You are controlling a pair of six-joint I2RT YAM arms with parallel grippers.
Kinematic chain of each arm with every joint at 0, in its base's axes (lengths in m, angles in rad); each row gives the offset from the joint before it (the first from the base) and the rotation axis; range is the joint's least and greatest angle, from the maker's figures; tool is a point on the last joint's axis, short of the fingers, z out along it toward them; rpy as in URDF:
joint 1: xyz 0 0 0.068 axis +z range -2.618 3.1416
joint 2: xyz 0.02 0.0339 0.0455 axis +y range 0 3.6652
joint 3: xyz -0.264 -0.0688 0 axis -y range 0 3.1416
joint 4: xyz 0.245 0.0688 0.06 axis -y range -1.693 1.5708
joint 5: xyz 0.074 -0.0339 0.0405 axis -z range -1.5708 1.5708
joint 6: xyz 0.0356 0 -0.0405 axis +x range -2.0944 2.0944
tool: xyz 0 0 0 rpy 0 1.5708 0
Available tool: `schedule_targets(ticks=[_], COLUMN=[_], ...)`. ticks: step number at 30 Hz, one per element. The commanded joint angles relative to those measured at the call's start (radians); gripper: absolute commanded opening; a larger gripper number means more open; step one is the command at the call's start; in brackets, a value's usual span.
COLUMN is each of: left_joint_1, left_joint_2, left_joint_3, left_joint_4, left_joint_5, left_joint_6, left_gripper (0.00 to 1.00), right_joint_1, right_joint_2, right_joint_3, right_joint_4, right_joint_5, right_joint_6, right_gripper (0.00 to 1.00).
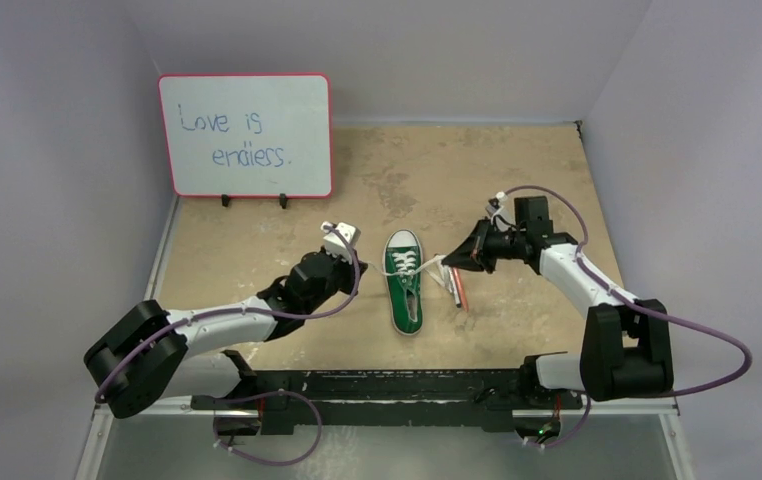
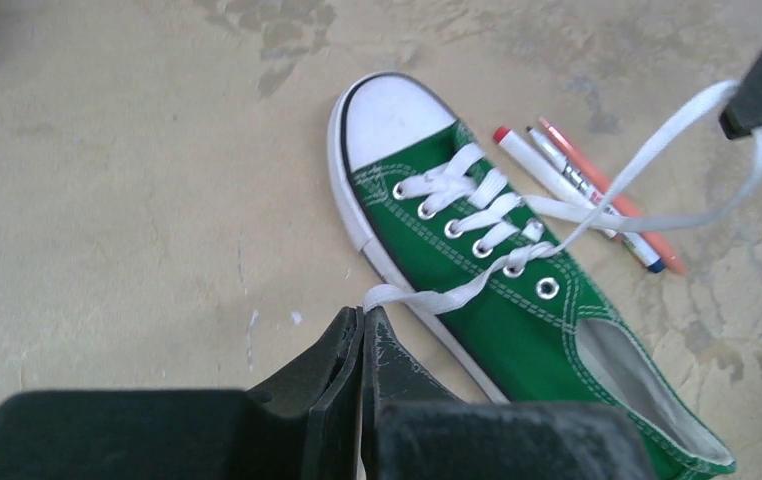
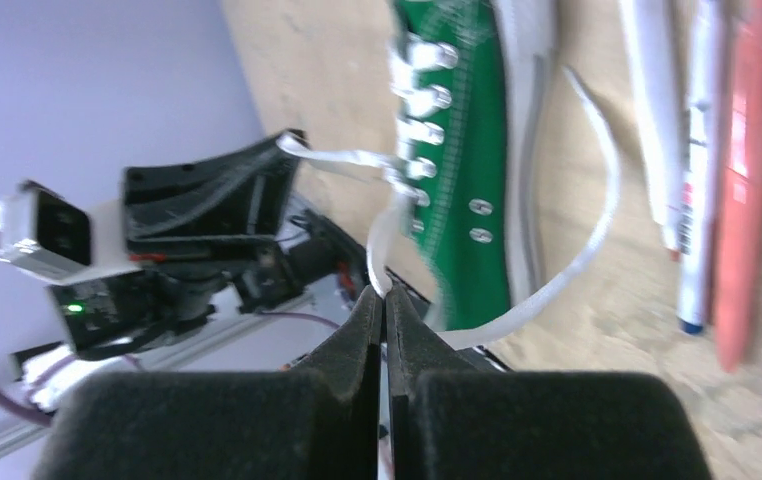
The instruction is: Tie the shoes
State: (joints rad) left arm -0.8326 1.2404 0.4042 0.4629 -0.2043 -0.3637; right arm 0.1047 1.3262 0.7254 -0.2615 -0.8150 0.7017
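Both jaws clamp white laces (image 2: pixel 438 184) of the sneaker (image 2: pixel 502 322) on a stained tan tabletop (image 1: pixel 517 180), lilac walls (image 1: pixel 437 50) around.

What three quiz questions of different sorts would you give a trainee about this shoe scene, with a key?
1. True or false: the left gripper pinches the lace.
2. On which side of the sneaker do the pens lie? A) the robot's left B) the robot's right C) beyond the toe
3. Fill in: the whiteboard reads "Love is ____."
Key: 1 true; 2 B; 3 endless.
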Motion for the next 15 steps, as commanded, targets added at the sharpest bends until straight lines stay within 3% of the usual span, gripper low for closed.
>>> schedule_targets(ticks=[1, 8, 15], left_joint_1=[0.000, -0.002, -0.016], left_joint_2=[0.007, 0.053, 0.072], left_joint_3=[0.054, 0.047, 0.005], left_joint_4=[0.095, 0.151, 0.211], left_joint_5=[0.064, 0.084, 0.075], left_joint_6=[0.072, 0.098, 0.086], left_gripper=[0.00, 0.00, 0.00], right_joint_1=[0.012, 0.133, 0.273], right_joint_2=[-0.025, -0.009, -0.020], right_joint_3=[0.062, 0.028, 0.085], right_joint_4=[0.211, 0.500, 0.430], right_joint_5=[-0.127, -0.037, 0.266], right_joint_6=[0.291, 0.854, 1.133], right_gripper=[0.00, 0.00, 0.01])
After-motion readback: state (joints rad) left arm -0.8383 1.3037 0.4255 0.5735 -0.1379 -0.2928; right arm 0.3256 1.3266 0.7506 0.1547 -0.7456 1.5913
